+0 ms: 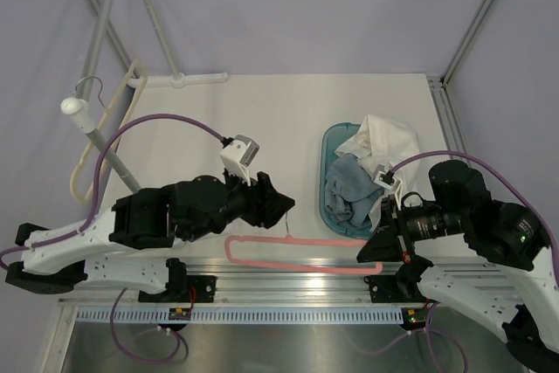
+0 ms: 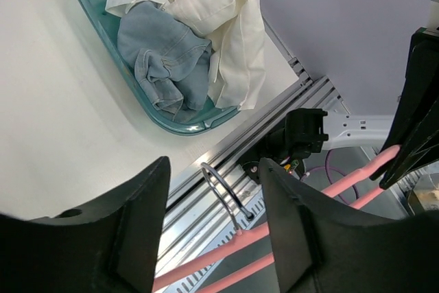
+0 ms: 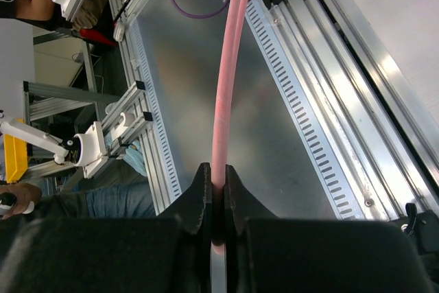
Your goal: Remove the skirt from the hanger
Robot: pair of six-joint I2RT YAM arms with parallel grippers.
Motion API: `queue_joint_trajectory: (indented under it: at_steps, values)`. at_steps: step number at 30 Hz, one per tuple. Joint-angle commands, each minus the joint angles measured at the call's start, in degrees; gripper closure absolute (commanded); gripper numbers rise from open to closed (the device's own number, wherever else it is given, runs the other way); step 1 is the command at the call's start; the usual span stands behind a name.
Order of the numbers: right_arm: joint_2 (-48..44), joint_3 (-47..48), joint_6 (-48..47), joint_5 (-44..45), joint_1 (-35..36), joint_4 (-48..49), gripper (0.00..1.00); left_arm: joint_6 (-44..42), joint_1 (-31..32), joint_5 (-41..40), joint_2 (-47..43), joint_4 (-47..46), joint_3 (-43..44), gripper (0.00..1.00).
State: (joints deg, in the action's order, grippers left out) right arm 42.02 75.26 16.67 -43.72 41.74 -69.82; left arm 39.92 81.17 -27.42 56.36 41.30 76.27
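A bare pink hanger (image 1: 297, 266) lies level over the table's near rail, with no cloth on it. My right gripper (image 1: 367, 255) is shut on its right end; the wrist view shows the jaws (image 3: 217, 173) pinching the pink bar (image 3: 230, 66). My left gripper (image 1: 284, 207) is open, its fingers straddling the hanger's metal hook (image 2: 223, 186) without touching it. A blue denim garment (image 1: 345, 185) and a white garment (image 1: 380, 141) lie in the teal basin (image 1: 330, 141). I cannot tell which of them is the skirt.
A cream hanger (image 1: 87, 163) hangs on the white rack pole (image 1: 96, 128) at the far left. The basin (image 2: 96, 12) stands just beyond the rail, right of centre. The aluminium rail (image 1: 288, 290) runs along the near edge.
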Motion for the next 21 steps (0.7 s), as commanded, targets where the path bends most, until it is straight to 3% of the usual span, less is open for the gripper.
queue_joint_trajectory:
  at_steps: [1, 9, 14, 21]
  values:
    - [-0.4, 2.3, -1.4, -3.1, 0.1, 0.7, 1.00, -1.4, -0.2, -0.3, -1.7, -1.7, 0.5, 0.48]
    - [-0.6, 2.1, -1.7, -5.5, 0.1, 1.9, 1.00, -2.6, -0.6, 3.3, -3.2, -2.6, -0.9, 0.74]
    - [-1.2, 0.9, -1.5, -7.8, 0.1, 4.1, 1.00, -4.5, -0.7, 7.6, -8.4, -7.8, -5.5, 0.90]
    - [-4.0, -1.8, 2.0, -16.1, 0.1, 13.3, 1.00, -8.4, -0.7, 17.2, -16.9, -13.7, -10.8, 1.00]
